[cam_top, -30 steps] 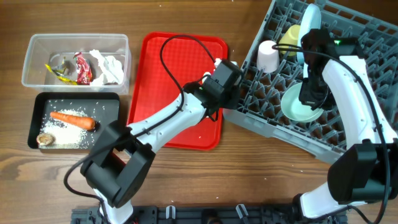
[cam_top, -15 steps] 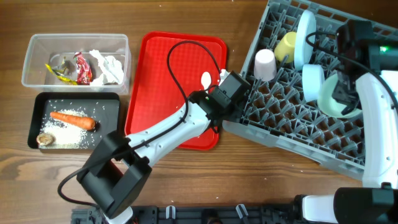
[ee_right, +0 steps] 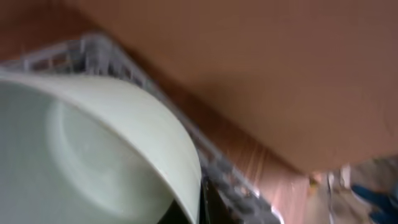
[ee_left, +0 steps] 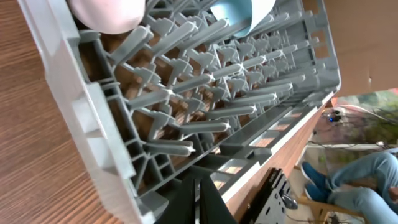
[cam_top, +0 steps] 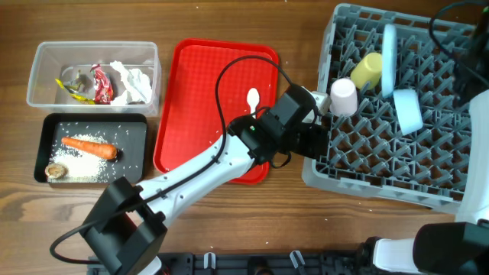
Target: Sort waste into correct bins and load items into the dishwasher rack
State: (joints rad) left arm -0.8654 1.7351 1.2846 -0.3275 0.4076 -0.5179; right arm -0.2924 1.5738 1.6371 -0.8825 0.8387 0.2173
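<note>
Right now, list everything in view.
Clear rectangular plastic tub: 1, top left.
Red and yellow snack wrappers: 2, in tub.
Crumpled white tissue: 1, in tub.
Shallow black tray: 1, below tub.
Orange carrot, brown food lump: 1 each, black tray.
White rice grains: scattered, black tray.
Flat red tray: 1, centre.
White plastic spoon: 1, on red tray.
Grey pegged rack: 1, right.
Yellow cup, white-pink cup, pale blue plate: 1 each, in rack.
Pale blue-green bowl: 1, in right gripper.
Left gripper: shut, at rack's wall.
Right gripper: shut on bowl's rim.
</note>
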